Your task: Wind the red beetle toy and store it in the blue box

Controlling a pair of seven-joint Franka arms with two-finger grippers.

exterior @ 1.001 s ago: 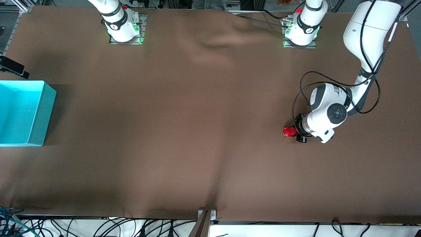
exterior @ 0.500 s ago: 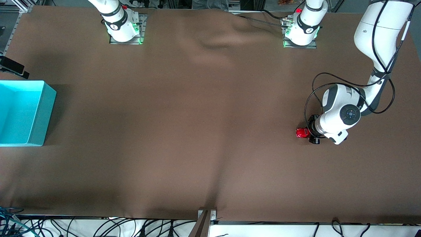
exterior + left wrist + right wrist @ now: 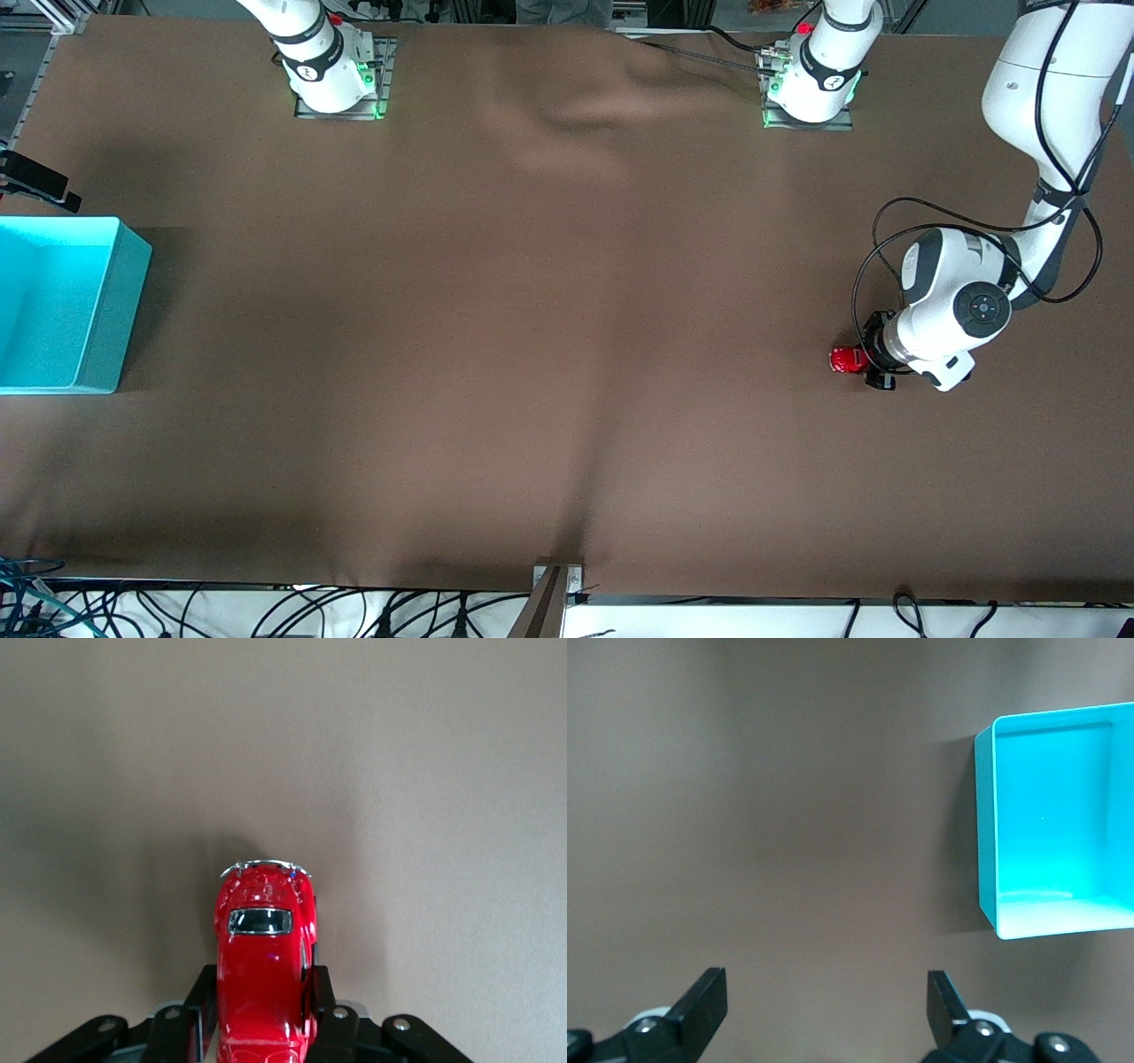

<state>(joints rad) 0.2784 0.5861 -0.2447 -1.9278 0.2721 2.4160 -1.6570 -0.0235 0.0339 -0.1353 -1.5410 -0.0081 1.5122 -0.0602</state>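
Left gripper (image 3: 263, 1028), fingers clamped on the flanks of the tiny glossy red beetle toy (image 3: 848, 360) — low at the left arm's table end, long axis pointing out from the fingers toward the light-blue plastic box (image 3: 66, 301), well apart — right gripper (image 3: 824, 1001) waits, fingers spread wide, empty, near that box.

The table (image 3: 532, 354) is covered in a matt brown cloth, softly rumpled toward twelve o'clock, with faint folds near six. The red beetle toy (image 3: 264, 974) is glossy, hard-looking, with bright highlights on its roof, a dark shiny window and a thin chrome-like bumper. The left gripper (image 3: 261, 1028) holding it looks like matt black plastic with small metal screws. The blue box (image 3: 1054, 824) at nine o'clock is smooth turquoise plastic, slightly shiny inside. The arm shells are glossy white.
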